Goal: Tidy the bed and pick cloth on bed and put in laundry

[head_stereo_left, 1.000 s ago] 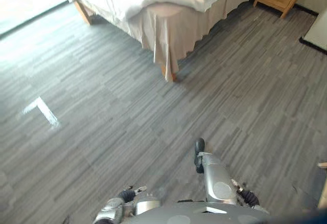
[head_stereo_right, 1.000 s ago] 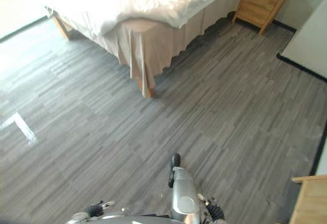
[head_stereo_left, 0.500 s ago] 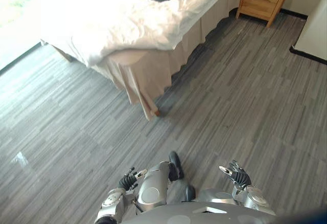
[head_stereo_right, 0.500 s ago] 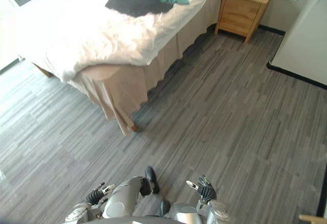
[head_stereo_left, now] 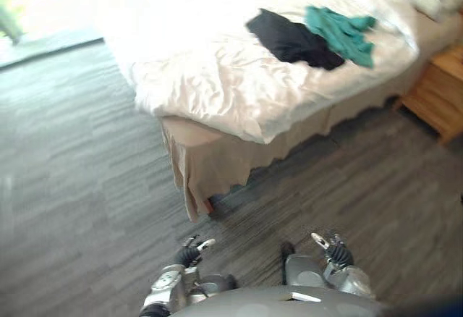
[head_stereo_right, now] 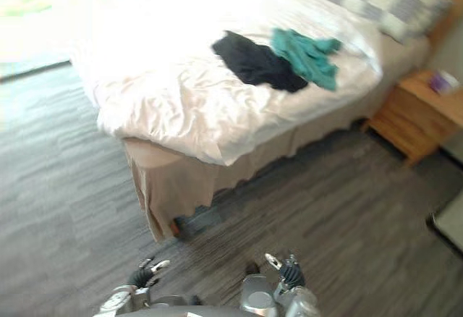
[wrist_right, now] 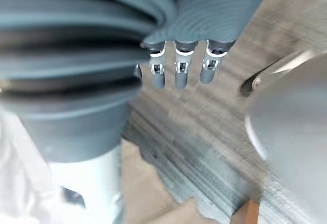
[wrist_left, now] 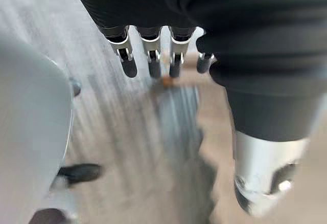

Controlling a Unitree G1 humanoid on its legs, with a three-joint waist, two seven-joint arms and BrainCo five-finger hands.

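While standing off, bed (head_stereo_right: 166,100): rumpled, untidied.
Black cloth (head_stereo_right: 253,60), teal cloth (head_stereo_right: 307,55): on top, unpicked.
Left hand (head_stereo_left: 187,255), right hand (head_stereo_left: 334,253): loose-fingered, empty.

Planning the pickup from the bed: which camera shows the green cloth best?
The right eye view: the green cloth lies whole near the picture's middle, beside the black cloth. The left eye view shows it too, closer to the edge. Both wrist views face the floor by the bed.

On the bed (head_stereo_right: 159,93), a black cloth (head_stereo_right: 253,62) lies touching a teal cloth (head_stereo_right: 307,55).
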